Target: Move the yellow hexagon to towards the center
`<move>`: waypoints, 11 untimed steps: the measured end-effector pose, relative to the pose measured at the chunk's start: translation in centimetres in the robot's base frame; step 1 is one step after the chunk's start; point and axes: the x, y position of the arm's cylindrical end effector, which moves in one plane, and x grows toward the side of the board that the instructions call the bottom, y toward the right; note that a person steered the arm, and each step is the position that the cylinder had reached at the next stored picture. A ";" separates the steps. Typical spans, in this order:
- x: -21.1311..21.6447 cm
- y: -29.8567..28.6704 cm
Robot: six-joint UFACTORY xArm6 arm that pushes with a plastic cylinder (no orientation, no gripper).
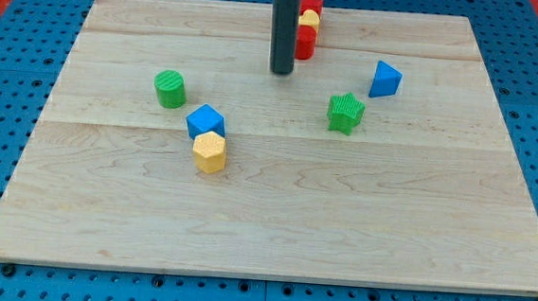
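My tip (282, 73), the lower end of the straight dark rod, is resting on the pale wooden board (274, 217) near the view's top, a little above the board's middle. The rod carries no jaws, so there is nothing to part or close, and it is touching no block. The yellow hexagonal block (210, 152) is sitting left of centre and below my tip, well apart from it, with the blue cube (205, 121) touching it just above. The green cylinder (170, 89) is standing further to the view's left. The green star-shaped block (346, 112) and the blue triangular block (384, 80) are lying to the view's right of my tip. Just right of the rod, a red block (305, 42), a yellow block (309, 19) and another red block (312, 3) are clustering at the top edge, their shapes unclear.
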 end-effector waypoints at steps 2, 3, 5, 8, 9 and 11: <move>18.8 -2.0; 17.1 -10.0; 13.6 -8.2; 11.2 -4.5; 10.9 -1.6; 1.1 -1.9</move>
